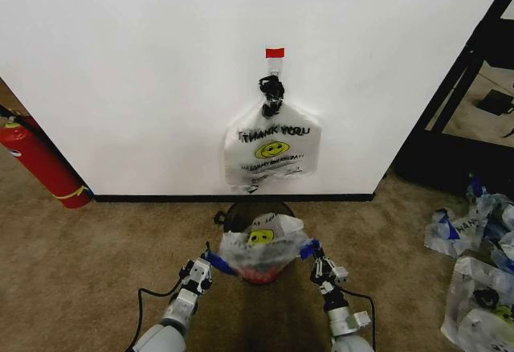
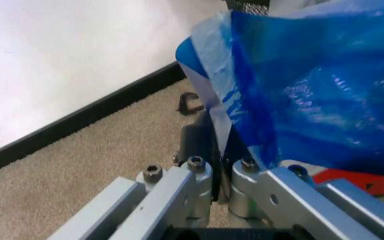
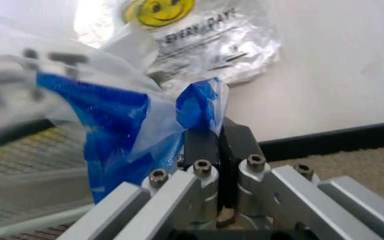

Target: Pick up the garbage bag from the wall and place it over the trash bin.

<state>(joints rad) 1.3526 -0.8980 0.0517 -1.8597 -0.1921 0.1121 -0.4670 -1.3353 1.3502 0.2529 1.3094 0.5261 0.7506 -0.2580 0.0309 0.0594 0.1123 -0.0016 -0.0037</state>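
The garbage bag point(image 1: 261, 243) is being stretched open over the trash bin point(image 1: 257, 211), which is standing on the carpet near the wall point(image 1: 161, 71). The left gripper point(image 1: 197, 272) and the right gripper point(image 1: 323, 268) are each pinching one blue handle with closed jaws, pulling apart so the mouth is spreading around the rim. A bundle of bags point(image 1: 271, 151) is hanging on the hook above.

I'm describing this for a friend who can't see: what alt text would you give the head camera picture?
Two robot hands, left hand and right hand, each pinch a blue handle of a see-through garbage bag stretched over a small black trash bin on carpet. Behind it, a bundle of same-print bags hangs from a hook on the white wall, and a red fire extinguisher stands off to the left.
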